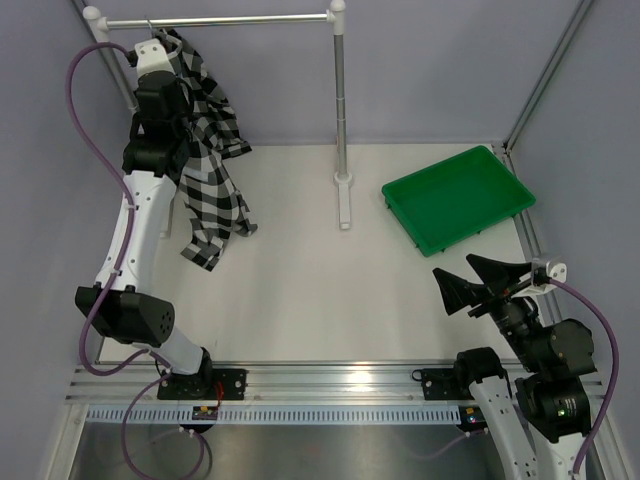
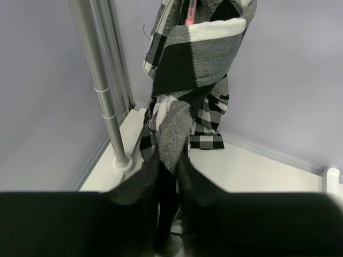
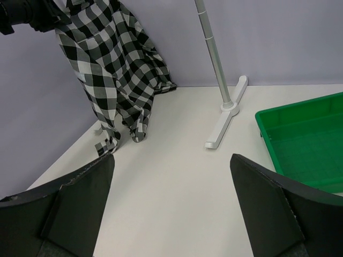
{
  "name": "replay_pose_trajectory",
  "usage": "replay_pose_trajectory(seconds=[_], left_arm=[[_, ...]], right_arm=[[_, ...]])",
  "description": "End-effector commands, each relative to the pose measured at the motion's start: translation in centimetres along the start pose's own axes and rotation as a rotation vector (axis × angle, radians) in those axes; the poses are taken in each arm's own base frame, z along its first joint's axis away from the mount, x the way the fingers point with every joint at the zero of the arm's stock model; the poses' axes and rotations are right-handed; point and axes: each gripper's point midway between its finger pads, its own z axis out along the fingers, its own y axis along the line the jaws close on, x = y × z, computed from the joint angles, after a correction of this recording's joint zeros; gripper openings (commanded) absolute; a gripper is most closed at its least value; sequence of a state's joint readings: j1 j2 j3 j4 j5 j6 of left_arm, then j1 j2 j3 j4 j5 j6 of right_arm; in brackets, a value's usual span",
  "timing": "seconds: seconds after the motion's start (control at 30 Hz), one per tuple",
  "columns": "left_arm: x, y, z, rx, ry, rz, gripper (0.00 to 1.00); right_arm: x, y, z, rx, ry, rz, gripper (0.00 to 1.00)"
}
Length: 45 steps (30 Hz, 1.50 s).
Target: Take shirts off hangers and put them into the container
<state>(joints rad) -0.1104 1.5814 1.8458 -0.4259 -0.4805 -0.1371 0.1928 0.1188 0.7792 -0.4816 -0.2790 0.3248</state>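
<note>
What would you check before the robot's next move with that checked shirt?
1. Left gripper pinching a fold of the checked shirt: ok.
2. Grip firm enough for pulling: cannot tell.
3. Shirt off the pink hanger: not ok, it hangs on it under the silver rail.
4. Green tray ready, nothing inside: ok.
5. Right gripper open, raised near the tray, away from the shirt: ok.
</note>
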Motion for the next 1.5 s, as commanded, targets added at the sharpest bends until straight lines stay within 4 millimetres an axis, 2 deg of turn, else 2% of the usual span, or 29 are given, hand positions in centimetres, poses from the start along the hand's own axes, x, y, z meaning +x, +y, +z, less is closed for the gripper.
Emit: replay_pose_trajectory(seconds=[0.0,0.1,0.13,0.4,0.43,0.5,0.67,0.87,0.9,1.03,1.13,1.3,1.47], left_arm=[[-4.0,0.8,-0.7,-0.024,-0.104,-0.033,0.14],[-4.9,1.0,-1.2,-0.021,-0.128,-0.038,0.01],[-5.2,0.8,-1.4,-0.010,-0.138,-0.045,0.00],[-8.6,1.0,-3.9,0.049,-0.275,-0.056,0.00],[-9.4,1.0,-4.7,0.067,-0.301,-0.060,0.00],[-9.7,0.8,-5.1,0.090,-0.323,-0.063,0.00],[-11.9,0.7,-7.0,0.138,-0.388,-0.076,0.00],[-12.2,0.8,-8.8,0.176,-0.402,-0.088,0.00],[-11.7,0.8,-8.8,0.180,-0.396,-0.083,0.00],[-13.7,1.0,-10.1,0.199,-0.473,-0.079,0.00],[-14.6,0.9,-10.3,0.203,-0.506,-0.069,0.00],[-15.6,0.8,-10.6,0.210,-0.539,-0.057,0.00],[-16.3,0.7,-12.1,0.249,-0.552,-0.096,0.00]], right_arm=[[-0.8,0.4,0.0,-0.022,-0.039,-0.025,0.99],[-0.7,0.4,0.0,-0.022,-0.039,-0.025,1.00],[-0.7,0.4,0.0,-0.025,-0.038,-0.024,0.99],[-0.7,0.4,-0.1,-0.023,-0.034,-0.027,0.99],[-0.7,0.4,-0.2,-0.023,-0.034,-0.025,0.99],[-0.7,0.4,-0.2,-0.025,-0.035,-0.027,0.99],[-0.8,0.6,-0.3,-0.027,-0.023,-0.033,0.99],[-1.0,0.8,-0.5,-0.032,-0.020,-0.042,0.99],[-0.9,0.9,-0.5,-0.037,-0.015,-0.041,0.99],[-0.6,1.1,-0.5,-0.050,0.000,-0.040,1.00],[-0.5,1.1,-0.5,-0.052,0.002,-0.040,0.99],[-0.4,1.0,-0.7,-0.045,0.007,-0.047,0.99],[-0.5,1.0,-0.8,-0.047,0.003,-0.051,1.00]])
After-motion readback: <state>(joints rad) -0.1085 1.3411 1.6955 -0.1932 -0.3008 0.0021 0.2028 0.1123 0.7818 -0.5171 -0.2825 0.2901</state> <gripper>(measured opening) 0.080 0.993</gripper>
